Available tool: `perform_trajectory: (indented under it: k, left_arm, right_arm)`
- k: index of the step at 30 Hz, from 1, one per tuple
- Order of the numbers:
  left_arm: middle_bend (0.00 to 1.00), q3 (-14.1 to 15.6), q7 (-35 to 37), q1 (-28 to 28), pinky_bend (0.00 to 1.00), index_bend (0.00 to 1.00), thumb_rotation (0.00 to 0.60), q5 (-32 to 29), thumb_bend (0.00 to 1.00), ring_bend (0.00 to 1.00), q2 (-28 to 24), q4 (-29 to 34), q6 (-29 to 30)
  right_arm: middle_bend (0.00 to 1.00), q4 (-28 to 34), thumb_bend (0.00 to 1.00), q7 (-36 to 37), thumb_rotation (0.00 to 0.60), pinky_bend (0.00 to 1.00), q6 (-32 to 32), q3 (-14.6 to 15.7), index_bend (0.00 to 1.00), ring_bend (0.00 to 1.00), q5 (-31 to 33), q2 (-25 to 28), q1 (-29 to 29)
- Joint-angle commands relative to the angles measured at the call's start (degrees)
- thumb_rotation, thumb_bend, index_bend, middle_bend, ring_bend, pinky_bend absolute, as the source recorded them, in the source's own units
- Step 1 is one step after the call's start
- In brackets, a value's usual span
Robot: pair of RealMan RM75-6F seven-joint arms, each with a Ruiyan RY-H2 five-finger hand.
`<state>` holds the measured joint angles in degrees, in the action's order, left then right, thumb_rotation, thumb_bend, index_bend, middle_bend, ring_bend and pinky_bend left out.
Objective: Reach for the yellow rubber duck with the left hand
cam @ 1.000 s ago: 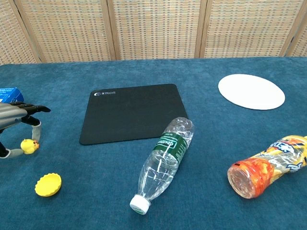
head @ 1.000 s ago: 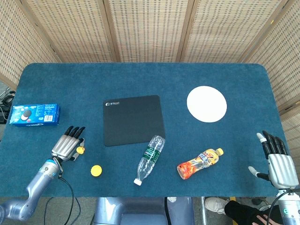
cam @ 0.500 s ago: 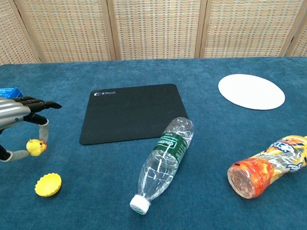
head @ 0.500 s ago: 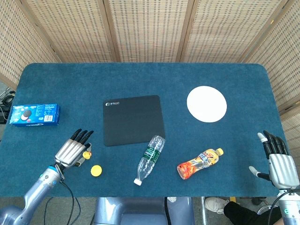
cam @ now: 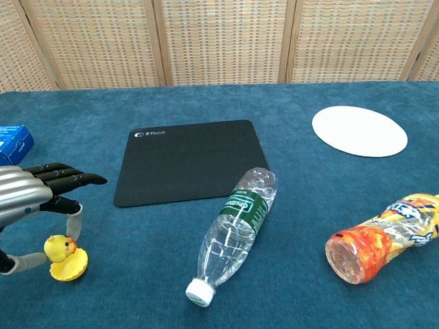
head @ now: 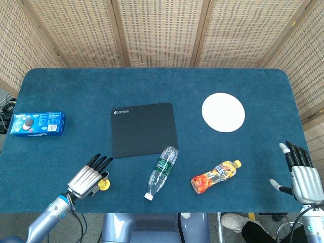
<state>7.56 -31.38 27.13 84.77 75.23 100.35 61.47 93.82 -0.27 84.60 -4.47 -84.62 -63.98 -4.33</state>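
Matt napped blue tablecloth [head: 152,86], smooth matt black mouse pad [cam: 185,161], glossy clear plastic water bottle [cam: 236,229], brushed-metal left hand [cam: 27,199]

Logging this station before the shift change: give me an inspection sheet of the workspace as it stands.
Surface: blue cloth table.
Job's things: yellow rubber duck between the left hand's thumb and finger, directly over the yellow cap.
Clutter: black mouse pad, white plate, clear water bottle, orange drink bottle, blue cookie box.
Hands: left hand pinches the duck; right hand open, holding nothing.
Cables: dark cable by the left forearm.
Surroundings: wicker screens.
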Motion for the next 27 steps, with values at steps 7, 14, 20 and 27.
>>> perform_trajectory:
  k: [7, 14, 20, 27]
  left_arm:
    - [0.00, -0.5, -0.3, -0.2, 0.00, 0.49, 0.600, -1.1, 0.35, 0.00, 0.2, -0.7, -0.9]
    - [0.00, -0.8, -0.7, 0.0, 0.00, 0.48, 0.600, -1.9, 0.35, 0.00, 1.2, -1.4, -1.8]
    - [0.00, -1.0, -2.0, -0.1, 0.00, 0.46, 0.600, -2.9, 0.35, 0.00, 1.4, -1.4, -2.4]
    - [0.00, -1.3, -4.5, -0.1, 0.00, 0.29, 0.600, -5.0, 0.34, 0.00, 1.7, -1.0, -2.8]
  right_arm:
    - [0.00, -0.1, 0.00, 0.0, 0.600, 0.00, 0.0, 0.0, 0.03, 0.00, -0.1, 0.0, 0.0]
    - [0.00, -0.1, 0.00, 0.1, 0.600, 0.00, 0.0, 0.0, 0.03, 0.00, 0.0, -0.1, 0.0]
    - [0.00, -0.2, 0.00, 0.2, 0.600, 0.00, 0.1, 0.0, 0.03, 0.00, 0.0, 0.0, 0.0]
    - [0.00, -0.1, 0.00, 0.3, 0.600, 0.00, 0.0, 0.1, 0.03, 0.00, -0.3, 0.1, 0.0]
